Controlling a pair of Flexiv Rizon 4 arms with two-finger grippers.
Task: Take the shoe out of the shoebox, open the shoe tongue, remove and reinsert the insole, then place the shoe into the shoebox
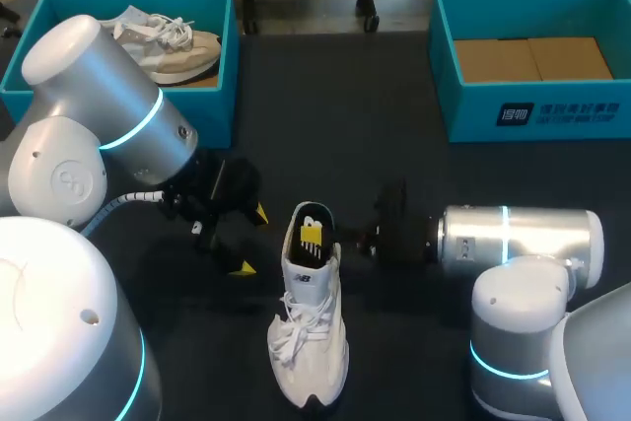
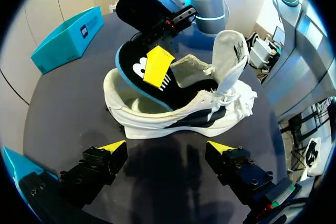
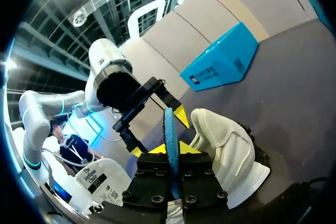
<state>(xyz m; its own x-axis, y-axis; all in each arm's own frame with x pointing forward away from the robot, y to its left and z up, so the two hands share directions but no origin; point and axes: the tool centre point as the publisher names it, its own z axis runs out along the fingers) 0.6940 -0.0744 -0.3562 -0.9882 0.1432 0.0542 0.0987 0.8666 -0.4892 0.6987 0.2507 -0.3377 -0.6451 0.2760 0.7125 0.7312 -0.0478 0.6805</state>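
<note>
Edgewise within right pincer (image 3: 172, 150), insole (image 3: 169, 124)

insole's (image 2: 128, 59) lower end is hidden inside the shoe (image 2: 210, 114); far shoebox (image 1: 212, 96) and its sneaker (image 1: 182, 46) are partly covered by the left arm (image 1: 108, 115).

You get dark print on the far-right teal cardboard shoebox's (image 1: 463, 110) near wall, too small to read.
</note>
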